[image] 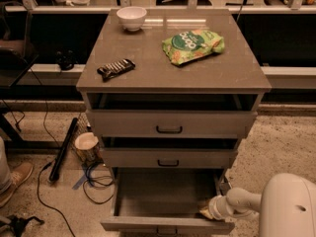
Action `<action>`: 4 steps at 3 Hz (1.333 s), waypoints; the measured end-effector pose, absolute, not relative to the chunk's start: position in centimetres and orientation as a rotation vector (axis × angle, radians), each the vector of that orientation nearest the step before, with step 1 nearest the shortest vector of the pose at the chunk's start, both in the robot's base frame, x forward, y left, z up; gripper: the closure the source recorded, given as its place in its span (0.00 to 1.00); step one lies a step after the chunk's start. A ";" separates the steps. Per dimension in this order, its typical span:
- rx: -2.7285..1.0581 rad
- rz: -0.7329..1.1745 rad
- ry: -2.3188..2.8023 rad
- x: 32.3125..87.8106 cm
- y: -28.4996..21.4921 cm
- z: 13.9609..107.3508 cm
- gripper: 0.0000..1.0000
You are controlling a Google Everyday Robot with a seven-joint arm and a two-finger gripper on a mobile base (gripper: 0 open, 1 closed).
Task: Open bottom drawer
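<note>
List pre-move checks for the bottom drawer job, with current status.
1. Is the bottom drawer pulled out with its interior exposed: ok.
2. Is the gripper at the drawer's right front corner, just behind the front panel: ok.
3. Does the gripper have a hold on the drawer: cannot tell.
4. Is the middle drawer set back from the bottom one, out of the way of the arm: ok.
5. Are the cup and cables on the floor left of the drawer's path: ok.

Cabinet top (pixel 163 80): white bowl (pixel 131 18), green snack bag (pixel 192 46), dark snack bar (pixel 116 68). Bottom drawer (pixel 163 194): standing open. Gripper (pixel 206 212): inside the drawer's right front corner.
</note>
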State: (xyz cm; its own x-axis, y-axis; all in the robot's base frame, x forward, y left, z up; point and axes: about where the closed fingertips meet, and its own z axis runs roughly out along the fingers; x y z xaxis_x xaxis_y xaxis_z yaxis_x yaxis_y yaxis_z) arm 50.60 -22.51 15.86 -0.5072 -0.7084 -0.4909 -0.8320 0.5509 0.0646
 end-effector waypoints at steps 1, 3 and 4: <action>-1.263 0.443 2.381 48.7 -21.4 16.2 1.00; -1.448 0.416 2.193 48.4 -17.9 22.9 1.00; -1.509 0.397 2.109 49.2 -17.7 25.6 1.00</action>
